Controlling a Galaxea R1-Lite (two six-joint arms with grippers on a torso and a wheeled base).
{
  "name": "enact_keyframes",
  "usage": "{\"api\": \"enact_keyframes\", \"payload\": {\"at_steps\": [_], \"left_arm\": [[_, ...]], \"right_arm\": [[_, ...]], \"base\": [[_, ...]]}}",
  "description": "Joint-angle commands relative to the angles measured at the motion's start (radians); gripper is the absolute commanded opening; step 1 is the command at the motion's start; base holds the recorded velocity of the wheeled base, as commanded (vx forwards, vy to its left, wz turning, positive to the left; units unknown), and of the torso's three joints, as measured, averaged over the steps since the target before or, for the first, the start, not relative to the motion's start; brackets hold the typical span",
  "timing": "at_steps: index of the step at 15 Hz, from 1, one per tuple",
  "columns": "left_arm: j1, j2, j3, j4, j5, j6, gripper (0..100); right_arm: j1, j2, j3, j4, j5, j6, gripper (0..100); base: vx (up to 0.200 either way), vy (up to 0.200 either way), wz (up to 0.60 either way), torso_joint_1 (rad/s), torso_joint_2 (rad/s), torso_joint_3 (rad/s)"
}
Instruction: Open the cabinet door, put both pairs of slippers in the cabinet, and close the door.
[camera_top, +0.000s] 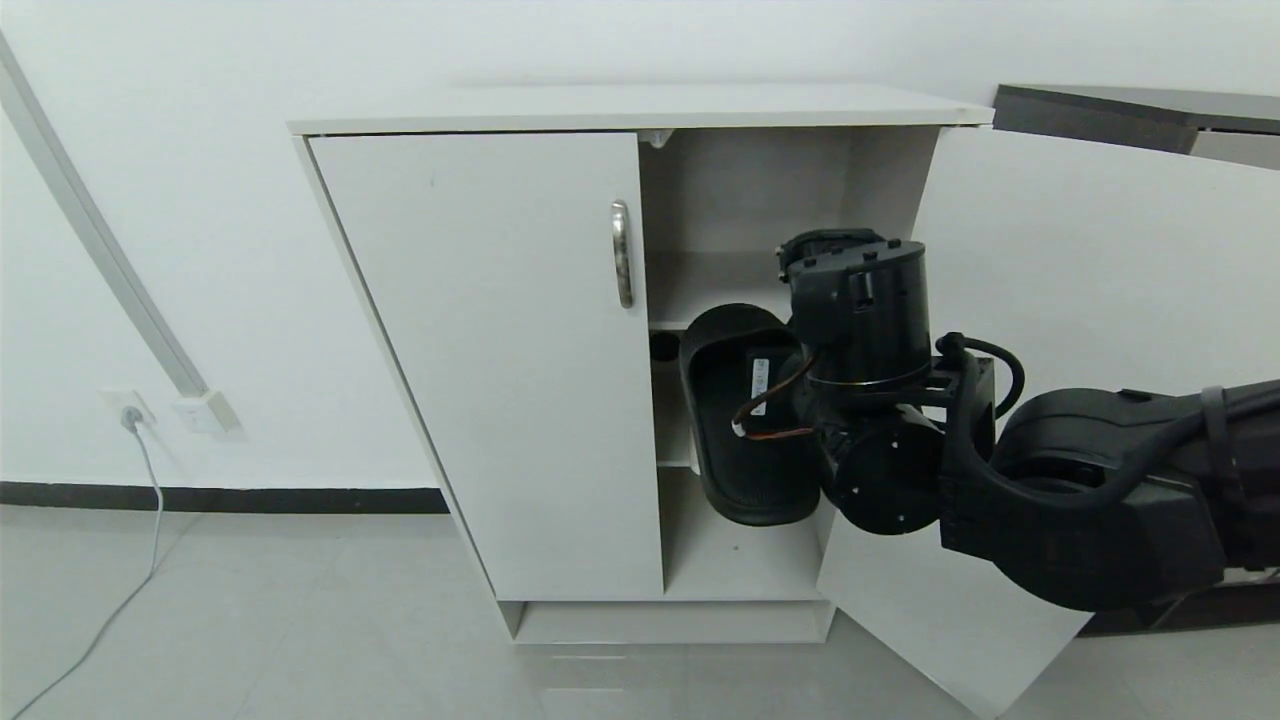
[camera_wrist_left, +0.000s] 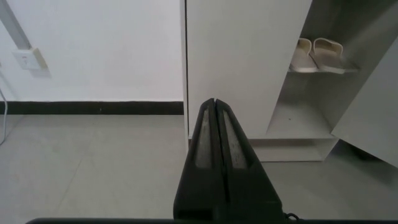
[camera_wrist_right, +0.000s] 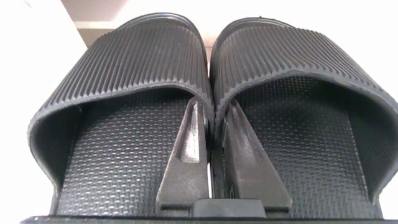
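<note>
Right fingers, right wrist view: the right gripper has its fingers pinching the touching inner walls of the two black slippers, one finger inside each slipper. The pair sits side by side with the ribbed straps facing the camera.
Left fingers, left wrist view: the left gripper has its fingers pressed together and holds nothing. It hangs over the floor, well apart from the cabinet.
Pale slippers, left wrist view: the pale slippers lie side by side on the middle shelf, behind the open right door.
Cabinet, head view: the left door is shut and the right door is swung wide.
Black slippers, head view: the pair is held steeply tilted, toes up, in front of the cabinet's opening.
Step in hand: placing the second pair. The door is open and one pair is already inside.
Next move: probably to carry the black pair in and tip it flat onto a bare board, likely the bottom one since the pale pair occupies the shelf. Then spread the fingers, draw the arm out past the door, and swing the door closed.
</note>
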Motion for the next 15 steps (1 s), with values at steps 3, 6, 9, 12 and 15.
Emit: {"api": "enact_keyframes", "payload": {"at_steps": [3,6,9,12,15], "left_arm": [[0.001,0.001,0.0,0.0,0.0,0.0,0],[0.001,0.001,0.0,0.0,0.0,0.0,0],[0.001,0.001,0.0,0.0,0.0,0.0,0],[0.001,0.001,0.0,0.0,0.0,0.0,0],[0.001,0.001,0.0,-0.001,0.0,0.0,0]], "right_arm": [[0.0,-0.007,0.001,-0.002,0.0,0.0,0],[0.0,-0.007,0.001,-0.005,0.0,0.002,0],[0.003,-0.007,0.001,-0.006,0.0,0.003,0],[0.003,0.007,-0.013,-0.006,0.006,0.002,0],[-0.005,0.038,-0.062,0.0,0.011,-0.014,0]], "base": [[0.2,0.0,0.0,0.006,0.0,0.001],[0.2,0.0,0.0,0.007,0.0,0.005],[0.2,0.0,0.0,0.001,0.0,0.004],[0.0,0.0,0.0,0.0,0.0,0.0],[0.0,0.0,0.0,0.0,0.0,0.0]]}}
